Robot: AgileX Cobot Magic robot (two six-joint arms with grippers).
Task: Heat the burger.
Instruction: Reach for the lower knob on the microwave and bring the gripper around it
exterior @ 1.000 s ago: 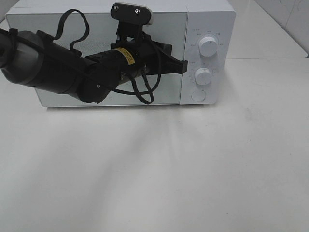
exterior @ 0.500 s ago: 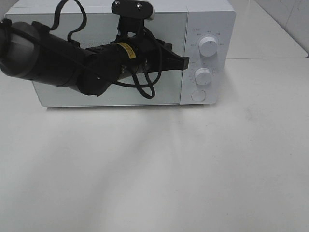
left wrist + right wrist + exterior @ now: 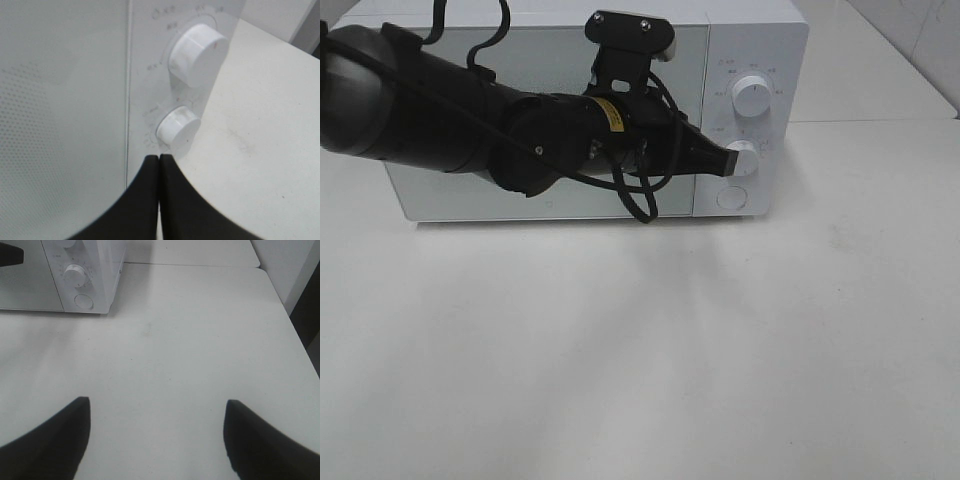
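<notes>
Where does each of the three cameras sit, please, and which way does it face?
Exterior high: mounted high, facing down at the microwave; the left arm reaches across, shut jaws near the lower knob.
Left wrist: on the left arm, facing the knobs; shut jaws show.
Right wrist: on the right arm, facing across the table; open jaws show.
All share the lower knob.

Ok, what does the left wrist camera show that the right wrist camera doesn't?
Only left wrist: the shut left claw beside the lower knob, the grey mark on the upper knob, the dotted mesh of the door. Only right wrist: the open right claw over the table, and the round button on the microwave. Both: the microwave's control panel and that lower knob.
</notes>
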